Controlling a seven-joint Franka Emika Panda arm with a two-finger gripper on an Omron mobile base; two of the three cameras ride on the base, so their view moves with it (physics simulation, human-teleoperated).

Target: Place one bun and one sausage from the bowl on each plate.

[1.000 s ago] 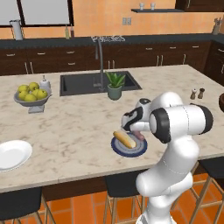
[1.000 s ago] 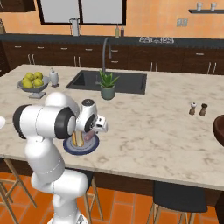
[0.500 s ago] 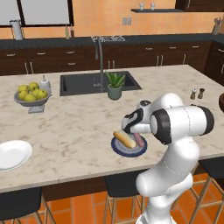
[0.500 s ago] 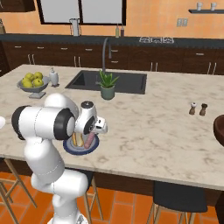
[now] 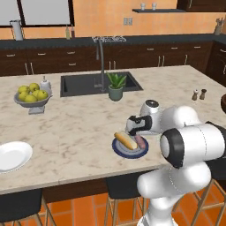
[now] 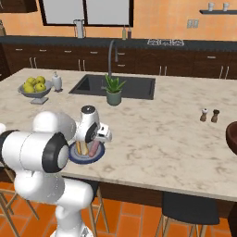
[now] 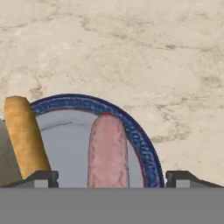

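Note:
A dark blue-grey plate [image 5: 129, 150] [image 6: 85, 156] [image 7: 142, 144] lies near the island's front edge. On it a golden bun [image 5: 125, 140] [image 7: 24, 135] and a pink sausage [image 5: 140, 141] [image 6: 94, 148] [image 7: 107, 148] lie side by side. My gripper [image 5: 134, 132] [image 6: 96, 140] [image 7: 112, 177] hovers just over the plate, open, with its fingertips [image 7: 41, 177] spread either side of the sausage. The white plate [image 5: 13, 155] sits far left, bare. The brown bowl's rim [image 6: 233, 136] shows at the right edge.
A grey footed bowl of yellow-green fruit [image 5: 31, 95] and a soap bottle [image 5: 44, 83] stand at the back left. A sink [image 5: 84, 84] with a faucet and a potted plant [image 5: 116, 86] lie behind the plate. Salt and pepper shakers [image 5: 198, 94] stand at the right.

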